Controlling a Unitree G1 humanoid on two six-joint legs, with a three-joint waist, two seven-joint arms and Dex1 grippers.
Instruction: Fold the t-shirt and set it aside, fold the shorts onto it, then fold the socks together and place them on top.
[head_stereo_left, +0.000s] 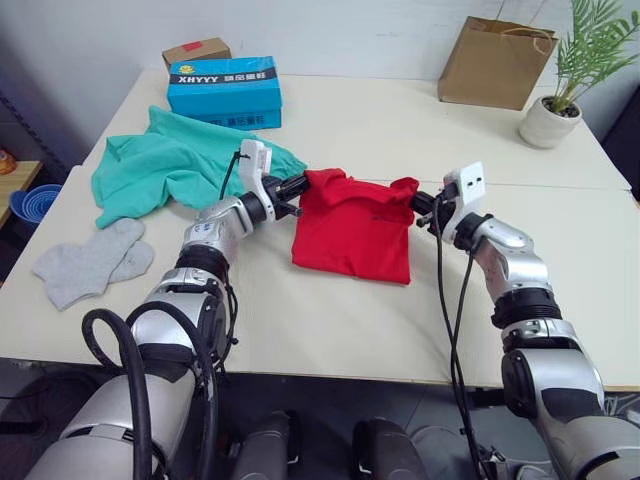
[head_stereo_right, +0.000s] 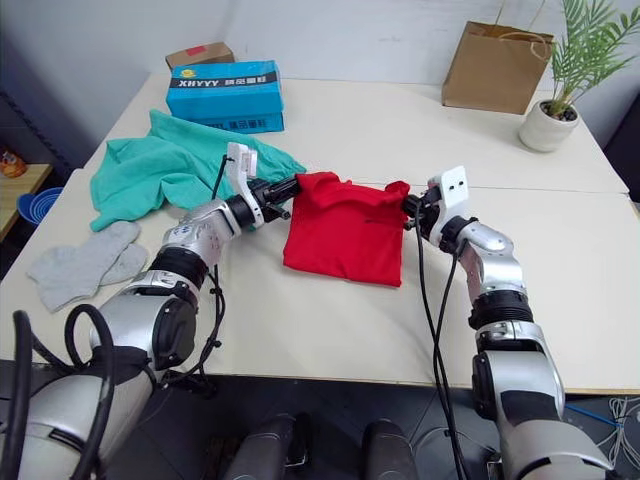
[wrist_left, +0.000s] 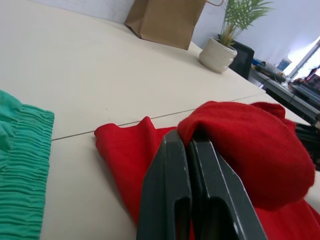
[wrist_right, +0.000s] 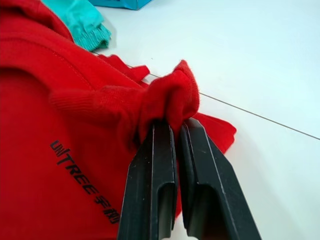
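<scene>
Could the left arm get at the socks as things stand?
Probably not yet: the left gripper is shut on the t-shirt, as is the right gripper. The socks lie unobstructed on the table's left edge.

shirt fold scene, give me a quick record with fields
shirt: red, partly folded on the table, far edge lifted
left tool: shut on shirt's far left corner
right tool: shut on shirt's far right corner
shorts: teal, crumpled, left of shirt
socks: grey, flat, near left edge
</scene>
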